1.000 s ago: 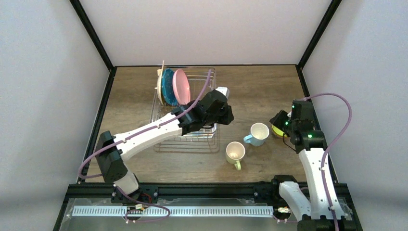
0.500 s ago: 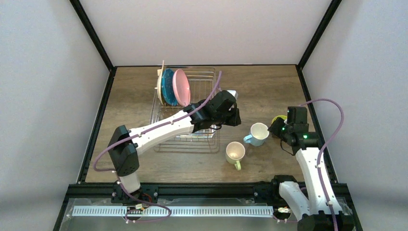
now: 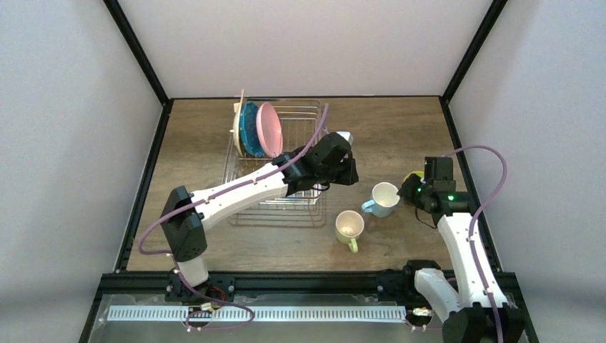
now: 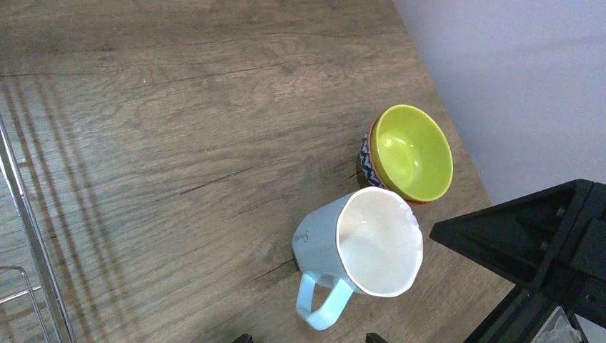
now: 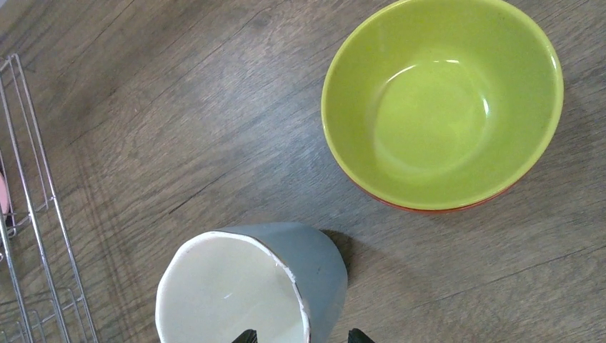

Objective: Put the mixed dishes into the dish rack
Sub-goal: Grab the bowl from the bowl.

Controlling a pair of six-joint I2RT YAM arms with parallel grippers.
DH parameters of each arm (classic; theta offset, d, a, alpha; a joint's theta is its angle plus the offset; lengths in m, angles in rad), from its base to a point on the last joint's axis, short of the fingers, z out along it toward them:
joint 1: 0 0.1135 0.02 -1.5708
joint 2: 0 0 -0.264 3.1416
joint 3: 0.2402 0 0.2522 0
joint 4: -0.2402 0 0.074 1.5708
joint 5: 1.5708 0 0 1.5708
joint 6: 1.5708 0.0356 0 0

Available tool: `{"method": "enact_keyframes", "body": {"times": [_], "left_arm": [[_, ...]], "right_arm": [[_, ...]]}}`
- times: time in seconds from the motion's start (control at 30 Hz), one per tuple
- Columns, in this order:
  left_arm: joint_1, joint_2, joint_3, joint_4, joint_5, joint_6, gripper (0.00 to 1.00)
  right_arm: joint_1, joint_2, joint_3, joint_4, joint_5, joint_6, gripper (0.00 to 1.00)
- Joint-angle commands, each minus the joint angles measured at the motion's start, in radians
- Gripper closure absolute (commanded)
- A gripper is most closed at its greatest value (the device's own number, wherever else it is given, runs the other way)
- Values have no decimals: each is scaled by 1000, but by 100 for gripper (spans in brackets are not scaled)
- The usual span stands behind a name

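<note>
Beside the right edge of the rack (image 3: 311,107), the left gripper (image 4: 307,336), wide open and empty, is now swung toward the blue mug (image 3: 384,198), judged the next pick, just beside which the right gripper (image 5: 300,334) is also brought, open and empty; plates (image 3: 268,128) are racked, while the green mug (image 3: 349,226) and bowl (image 5: 439,107) are left on the tabletop (image 3: 386,128) nearer its right edge.

The left arm (image 3: 236,189) stretches far out from its base, forearm slanting up and to the right. The left gripper (image 3: 349,174) points down, fingers spread wide. The right arm (image 3: 461,243) rises steeply, wrist bent leftward. The right gripper (image 3: 411,187) aims down, fingers parted, gripping nothing.
</note>
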Motion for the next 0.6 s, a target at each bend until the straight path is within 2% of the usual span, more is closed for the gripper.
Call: {"method": "enact_keyframes", "body": {"times": [0.0,0.27,0.4,0.57], "left_arm": [[-3,-13,13,-22,-30,-12,10],[8,-119,-7,-23,-122,-51,10],[27,-143,-44,-10,-111,-48,10],[45,-93,-26,-3,-56,-12,10]], "right_arm": [[-1,0,28,5,18,10,28],[0,77,161,6,20,3,28],[0,100,200,3,64,5,28],[-2,172,193,28,140,48,28]]}}
